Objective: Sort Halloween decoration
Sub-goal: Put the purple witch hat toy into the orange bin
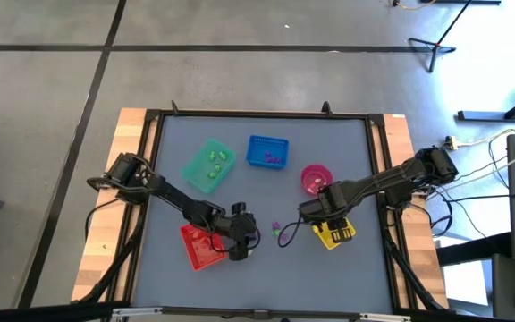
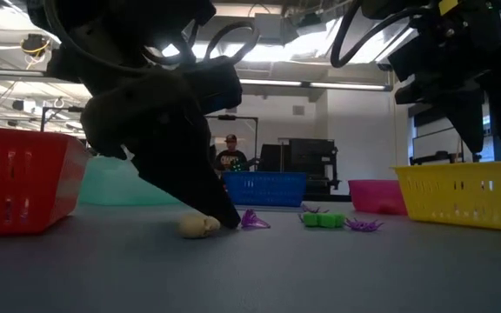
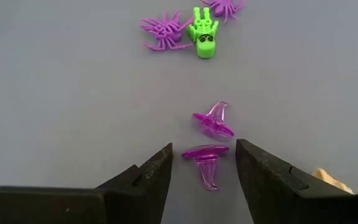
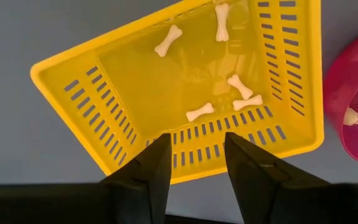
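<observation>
My left gripper (image 3: 202, 163) sits open on the mat, fingers straddling a purple witch hat (image 3: 207, 163). A second hat (image 3: 214, 119) lies just beyond; closing carelessly could knock it away. My right gripper (image 4: 193, 163) hangs open above the yellow tray (image 4: 104, 124).

Light is even and bright from above. In the low view, ceiling strip lights (image 2: 311, 84) glare white, and the arms stand against them as near-black shapes. The table (image 1: 266, 268) shows only soft, short shadows. The left wrist view is sharp on the purple hats (image 3: 213, 121), though the dark fingers (image 3: 148, 180) look soft-edged.
</observation>
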